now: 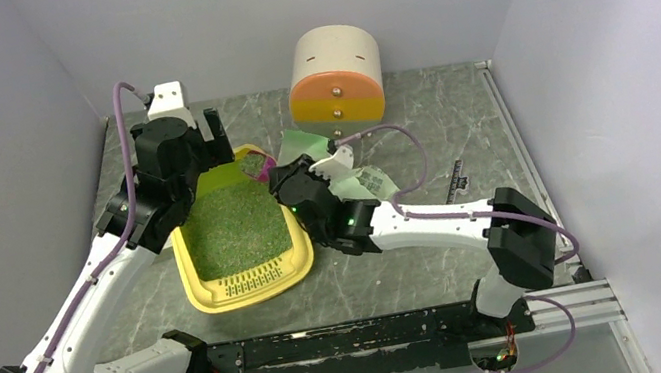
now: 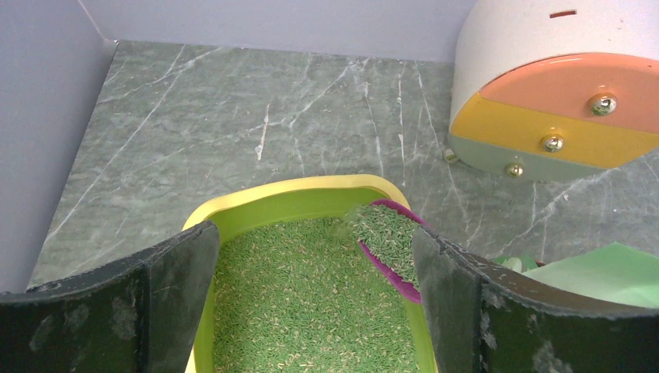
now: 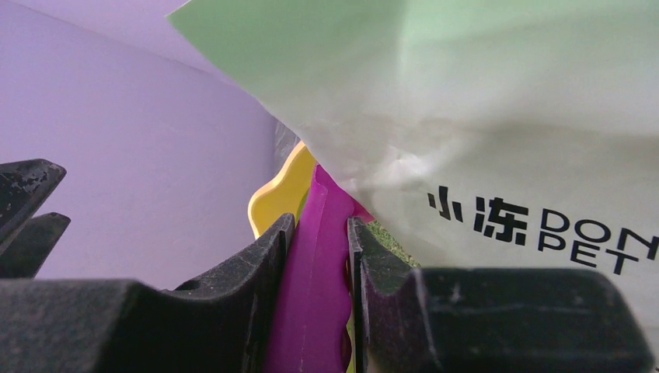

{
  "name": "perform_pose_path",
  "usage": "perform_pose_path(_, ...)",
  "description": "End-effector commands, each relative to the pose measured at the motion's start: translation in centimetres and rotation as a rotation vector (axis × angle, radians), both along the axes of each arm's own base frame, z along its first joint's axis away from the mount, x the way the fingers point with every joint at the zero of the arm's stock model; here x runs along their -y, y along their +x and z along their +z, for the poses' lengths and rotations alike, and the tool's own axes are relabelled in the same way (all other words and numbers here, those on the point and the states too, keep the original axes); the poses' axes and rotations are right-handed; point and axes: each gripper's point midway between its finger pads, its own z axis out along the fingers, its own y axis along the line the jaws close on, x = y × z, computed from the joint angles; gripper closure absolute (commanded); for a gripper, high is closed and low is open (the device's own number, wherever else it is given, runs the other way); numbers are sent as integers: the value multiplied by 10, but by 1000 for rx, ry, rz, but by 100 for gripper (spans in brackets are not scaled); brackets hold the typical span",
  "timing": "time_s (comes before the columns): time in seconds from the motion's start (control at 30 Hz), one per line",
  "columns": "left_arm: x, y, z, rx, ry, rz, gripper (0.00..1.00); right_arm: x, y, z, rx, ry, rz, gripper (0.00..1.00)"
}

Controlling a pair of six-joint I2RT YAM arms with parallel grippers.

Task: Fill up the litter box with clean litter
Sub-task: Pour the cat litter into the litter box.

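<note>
The yellow litter box [image 1: 223, 294] lies left of centre, its grille end towards the arms, with green-grey litter [image 1: 234, 225] covering its floor. It also shows in the left wrist view [image 2: 268, 194]. My right gripper [image 1: 279, 177] is shut on the handle of a magenta scoop [image 3: 315, 256]. The scoop [image 2: 388, 268] hangs over the box's far right corner, tilted, with litter [image 2: 385, 233] sliding off it into the box. My left gripper [image 2: 315, 303] is open and empty, hovering over the box's far end, one finger on each side of the litter.
The round beige, orange and yellow drawer cabinet [image 1: 336, 79] stands at the back. The pale green and white litter bag [image 1: 344, 169] lies right of the box, under my right arm, and fills the top of the right wrist view [image 3: 482, 116]. Walls close in on both sides.
</note>
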Motion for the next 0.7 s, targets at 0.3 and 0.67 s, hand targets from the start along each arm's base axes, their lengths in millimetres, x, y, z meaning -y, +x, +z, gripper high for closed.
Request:
perform_pose_path(0.3, 2, 0, 3, 14, -2, -7, 2, 29, -4, 19, 42, 13, -92, 100)
perform_pose_path(0.67, 4, -1, 0, 10, -8, -16, 2, 41, -16, 17, 25, 28, -61, 100)
